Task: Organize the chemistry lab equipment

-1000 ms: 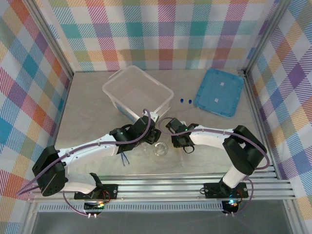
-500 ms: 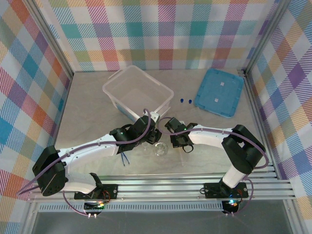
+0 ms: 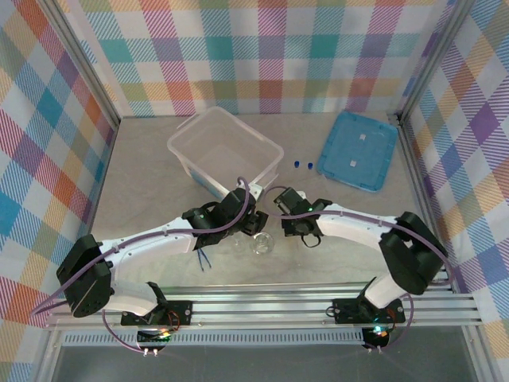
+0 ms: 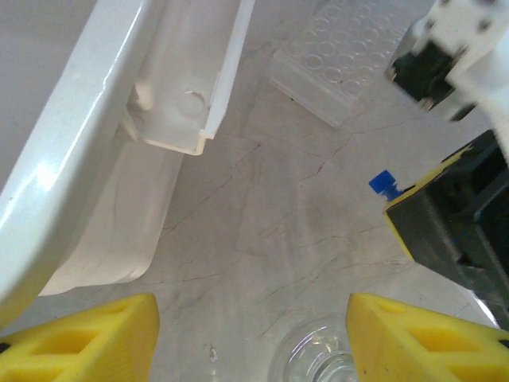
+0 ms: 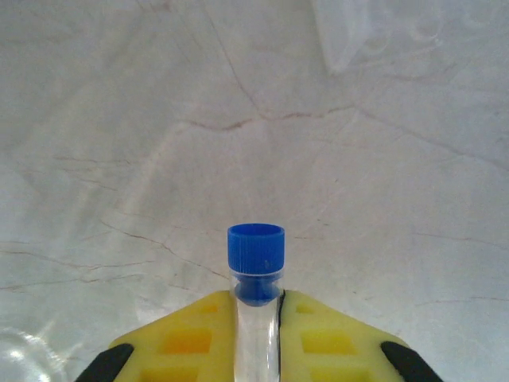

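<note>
Between the yellow pads of the right pincer (image 5: 256, 309), a blue-capped tube (image 5: 256, 259) is now being clenched, the jaws having just closed on it, cap pointing to twelve o'clock. At nine o'clock the left pincer (image 4: 250, 338) is hanging released above a small glass vessel (image 4: 318, 362). The tube is looking ready for carrying to the clear tube rack.

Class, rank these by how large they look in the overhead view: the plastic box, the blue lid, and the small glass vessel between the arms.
Largest: plastic box.
Next: blue lid, somewhat smaller.
Smallest by far: small glass vessel.
</note>
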